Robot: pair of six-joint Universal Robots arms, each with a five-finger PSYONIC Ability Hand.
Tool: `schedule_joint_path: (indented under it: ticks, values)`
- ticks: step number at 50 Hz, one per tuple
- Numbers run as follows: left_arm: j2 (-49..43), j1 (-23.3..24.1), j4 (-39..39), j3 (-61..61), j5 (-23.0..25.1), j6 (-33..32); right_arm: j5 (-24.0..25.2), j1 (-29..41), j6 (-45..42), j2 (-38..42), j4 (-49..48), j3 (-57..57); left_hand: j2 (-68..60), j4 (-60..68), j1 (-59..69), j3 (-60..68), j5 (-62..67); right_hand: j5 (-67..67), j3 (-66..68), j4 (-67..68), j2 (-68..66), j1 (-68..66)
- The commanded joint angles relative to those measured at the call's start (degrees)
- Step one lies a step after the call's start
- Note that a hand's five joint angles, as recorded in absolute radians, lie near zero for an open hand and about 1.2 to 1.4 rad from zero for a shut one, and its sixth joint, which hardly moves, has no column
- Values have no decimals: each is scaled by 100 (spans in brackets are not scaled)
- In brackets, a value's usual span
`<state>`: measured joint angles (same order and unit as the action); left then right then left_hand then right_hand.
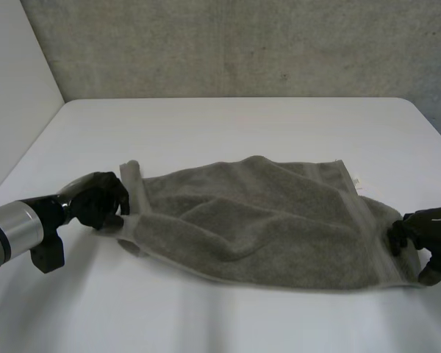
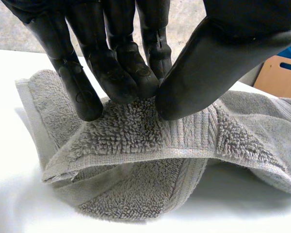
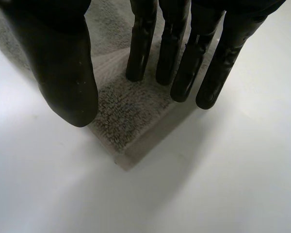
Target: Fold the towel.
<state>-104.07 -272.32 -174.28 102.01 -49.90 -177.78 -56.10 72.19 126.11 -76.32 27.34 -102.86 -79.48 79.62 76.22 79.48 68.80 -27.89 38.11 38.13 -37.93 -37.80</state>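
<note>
- Head view: a grey towel (image 1: 257, 220) is spread, rumpled, across the white table (image 1: 242, 125), between the two hands.
- At the towel's left end, where the edge is turned up, the left hand (image 1: 99, 198) is set. In the left wrist view a fold of cloth is pinched between its fingers (image 2: 106, 73) and thumb.
- At the near right corner the right hand (image 1: 426, 232) is held. In the right wrist view its fingers (image 3: 140, 53) are straight, thumb apart, nothing grasped.
- Contact of those fingertips with the corner cannot be judged.
</note>
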Motion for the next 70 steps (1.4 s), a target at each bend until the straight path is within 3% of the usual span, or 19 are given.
schedule_joint_path:
  ticks: [1,29,57,65,70]
  values:
    - [9,57,0,12,6,-2,275,15,-42,275,-719,-234,-52,38,378,52,120,458,-480,-482,462,449]
    - [9,48,-9,21,24,6,275,436,467,794,-1741,-77,-52,38,378,52,120,459,-481,-483,463,450]
    - [18,39,-18,30,59,6,205,753,573,1242,-1908,205,-52,38,378,52,120,5,-27,-29,9,-4]
    - [9,39,-18,30,68,6,214,753,573,1251,-1908,213,-52,38,378,52,120,-315,293,291,-310,-324]
    - [18,39,-18,39,68,15,205,753,573,1269,-1917,240,-52,38,378,52,120,-1237,1216,1213,-1233,-1246]
